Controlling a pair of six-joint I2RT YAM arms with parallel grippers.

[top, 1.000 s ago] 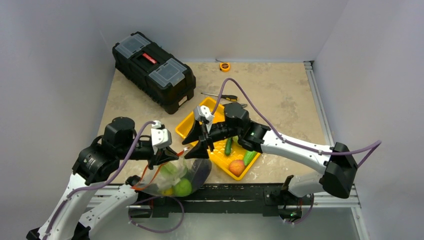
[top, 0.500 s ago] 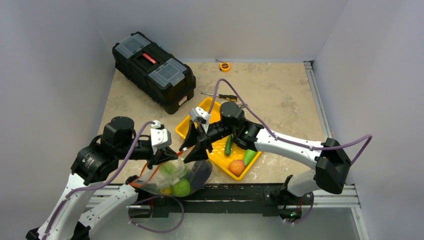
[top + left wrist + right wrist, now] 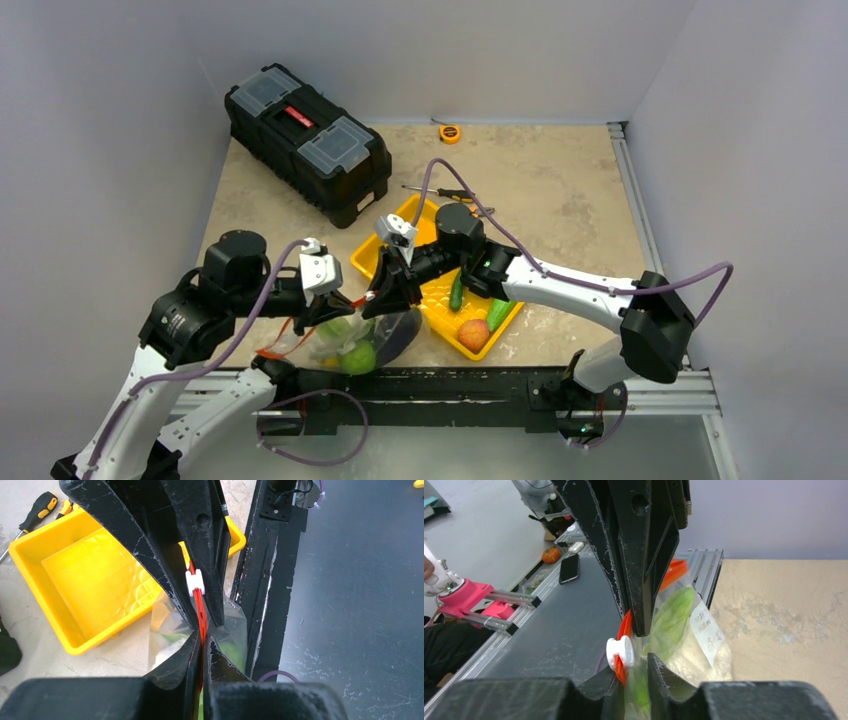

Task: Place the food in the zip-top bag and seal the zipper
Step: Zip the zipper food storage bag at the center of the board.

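Note:
The clear zip-top bag point(image 3: 372, 340) hangs off the table's front edge between my two grippers. It holds a green round fruit point(image 3: 357, 357) and other toy food. My left gripper point(image 3: 338, 305) is shut on the red-orange zipper point(image 3: 200, 605). My right gripper point(image 3: 383, 298) is right next to it, its jaws closed to a narrow gap astride the same strip point(image 3: 625, 625). The white slider point(image 3: 620, 652) sits at its fingertip. Two green cucumbers point(image 3: 457, 292) and an orange peach point(image 3: 473, 333) lie in the yellow tray point(image 3: 437, 312).
A black toolbox point(image 3: 305, 140) stands at the back left. An orange-handled screwdriver point(image 3: 445, 192) lies behind the tray, and a small orange tape measure point(image 3: 450, 133) is near the back wall. A black rail point(image 3: 450, 382) runs along the front edge under the bag.
My right gripper has barely moved, and its jaws have narrowed. The bag has shifted a little. The left arm has barely moved.

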